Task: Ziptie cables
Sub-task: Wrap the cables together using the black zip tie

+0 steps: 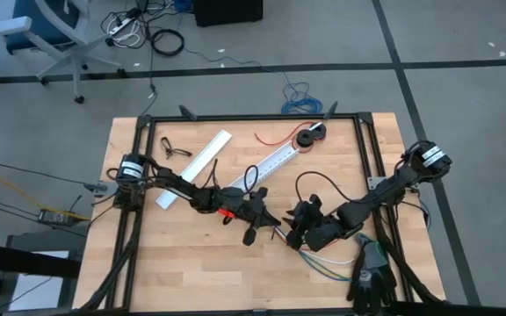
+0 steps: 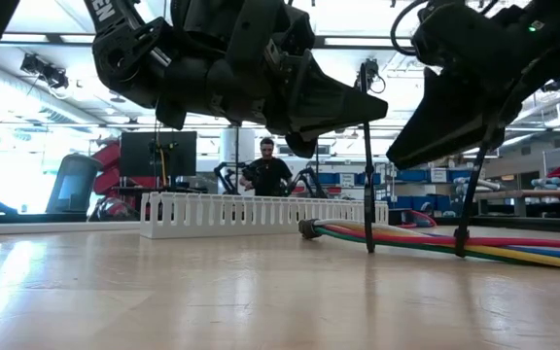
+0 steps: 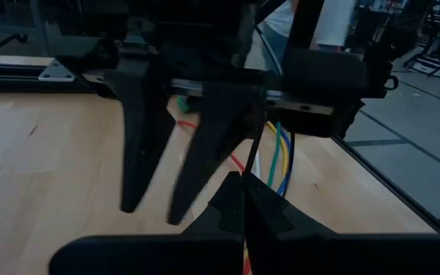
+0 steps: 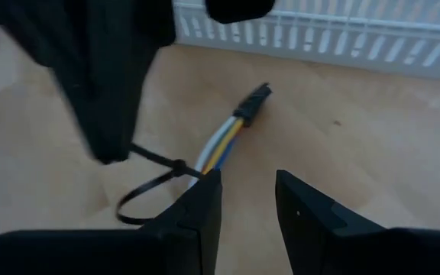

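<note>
Left end effector (image 1: 266, 224) pinched shut on the zip tie (image 4: 155, 172) tail; right end effector (image 4: 247, 202) part-open, empty, hovering above the cables (image 4: 220, 141). Risk: loop not cinched, so a skewed pull drags the bundle along the counter (image 1: 191, 263) or the tail slips out.

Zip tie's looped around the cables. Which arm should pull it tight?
Left, probably. The left gripper, fingers shut, already pinches the zip tie tail beside the cables. The right gripper, fingers apart, sits over the bundle, better placed to steady it.

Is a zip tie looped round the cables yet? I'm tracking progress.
Yes: in the right wrist view a black zip tie circles the cables near their black-sleeved end.
</note>
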Controlling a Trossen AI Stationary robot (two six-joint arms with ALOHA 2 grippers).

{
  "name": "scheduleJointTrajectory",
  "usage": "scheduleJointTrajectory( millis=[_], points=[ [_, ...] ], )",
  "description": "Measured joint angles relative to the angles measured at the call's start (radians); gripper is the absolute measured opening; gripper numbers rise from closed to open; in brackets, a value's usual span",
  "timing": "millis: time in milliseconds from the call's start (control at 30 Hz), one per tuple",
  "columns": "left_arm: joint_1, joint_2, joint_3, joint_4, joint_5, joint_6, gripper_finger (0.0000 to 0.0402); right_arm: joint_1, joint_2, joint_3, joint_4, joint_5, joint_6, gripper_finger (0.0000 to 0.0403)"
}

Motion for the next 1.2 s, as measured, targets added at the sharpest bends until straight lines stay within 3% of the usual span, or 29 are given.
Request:
scheduleJointTrajectory(
  millis=[433,733,1033,1200],
  points=[
    [0.02,0.0,0.0,0.002,0.0,-0.001,0.0001,0.012,0.0,-0.026,0.144,-0.009,-0.196,0.0112],
    [0.027,0.0,0.0,0.006,0.0,-0.001,0.0001,-0.01,0.0,-0.026,0.177,-0.101,-0.361,0.0112],
    [0.028,0.0,0.0,0.006,-0.006,0.001,0.0001,-0.033,0.142,-0.025,0.392,-0.046,-0.341,0.0112],
    [0.028,0.0,0.0,-0.002,-0.006,0.002,0.0001,-0.033,0.164,-0.02,0.418,0.008,-0.341,0.0111]
  ],
)
